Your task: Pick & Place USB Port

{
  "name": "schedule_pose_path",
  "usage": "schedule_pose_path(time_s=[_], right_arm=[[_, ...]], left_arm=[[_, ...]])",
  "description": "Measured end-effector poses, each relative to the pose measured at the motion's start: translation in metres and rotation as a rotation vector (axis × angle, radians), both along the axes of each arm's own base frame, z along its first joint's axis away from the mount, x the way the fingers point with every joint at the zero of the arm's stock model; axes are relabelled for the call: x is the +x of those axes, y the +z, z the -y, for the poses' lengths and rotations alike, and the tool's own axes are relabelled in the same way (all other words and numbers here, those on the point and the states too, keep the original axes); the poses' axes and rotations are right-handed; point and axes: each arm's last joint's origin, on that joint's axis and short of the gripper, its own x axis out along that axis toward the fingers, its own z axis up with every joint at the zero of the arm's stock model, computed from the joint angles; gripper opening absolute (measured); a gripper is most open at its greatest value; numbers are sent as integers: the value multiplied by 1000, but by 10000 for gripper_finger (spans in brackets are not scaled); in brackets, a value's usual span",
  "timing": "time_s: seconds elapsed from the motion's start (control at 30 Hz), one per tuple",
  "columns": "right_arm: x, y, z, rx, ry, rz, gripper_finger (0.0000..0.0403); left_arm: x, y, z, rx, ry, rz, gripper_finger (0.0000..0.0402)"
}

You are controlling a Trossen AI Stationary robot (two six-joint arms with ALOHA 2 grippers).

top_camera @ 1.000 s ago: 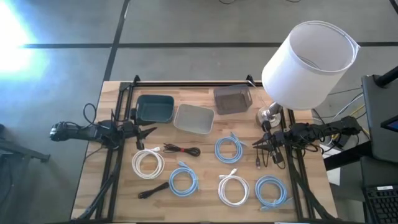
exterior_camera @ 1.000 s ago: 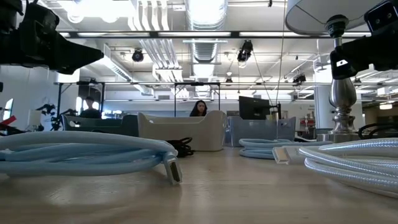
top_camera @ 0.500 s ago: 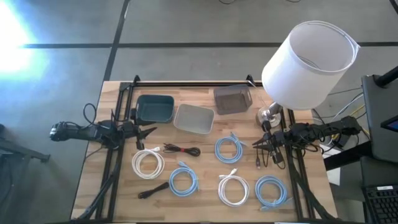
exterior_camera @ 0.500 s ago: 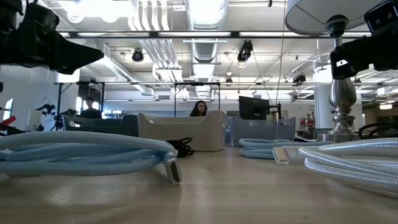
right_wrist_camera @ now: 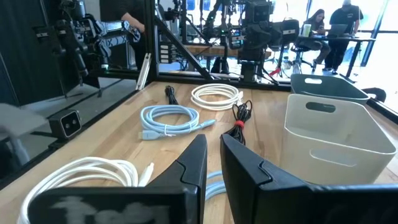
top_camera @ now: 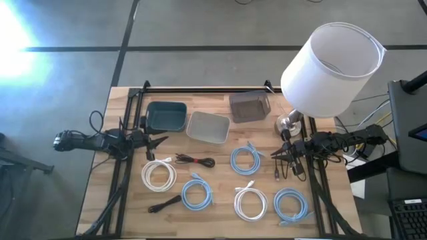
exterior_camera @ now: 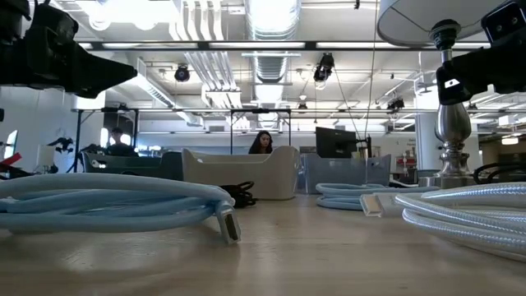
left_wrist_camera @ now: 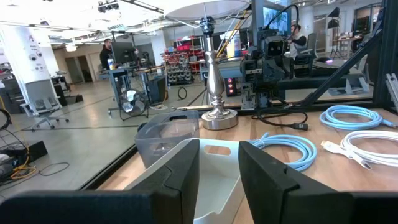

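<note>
- USB cable coils (top_camera: pixel 195 195) lay on the table (top_camera: pixel 220 175), between both arms.
- Left gripper (top_camera: pixel 159 141), fingers parted and empty, hung just behind the white coil (top_camera: pixel 159 175).
- Right gripper (top_camera: pixel 273 155), fingers barely apart, empty, was just right of the blue coil (top_camera: pixel 245 160); neither arm looked clearly nearer its coil.

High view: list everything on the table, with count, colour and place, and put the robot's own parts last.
Bins: three along the far side; dark teal bin, white bin, grey bin.
Blue cables: three coils; centre right, near centre, near right corner.
White cables: two coils; left, near right.
Black cables: three; bundled black cable centre, loose black cable near left, another under the right gripper.
Lamp: one, white shade, silver base, far right.
Left tool: left edge, open.
Right tool: right edge, slightly open.
</note>
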Motion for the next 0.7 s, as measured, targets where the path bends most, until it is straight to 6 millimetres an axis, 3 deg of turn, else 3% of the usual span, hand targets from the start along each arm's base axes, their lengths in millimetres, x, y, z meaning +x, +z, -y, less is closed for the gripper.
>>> schedule_pose_path(time_s=[0.7], right_arm=[[0,0,0,-5,0,1,43]], left_arm=[[0,0,0,-4,0,2,115]])
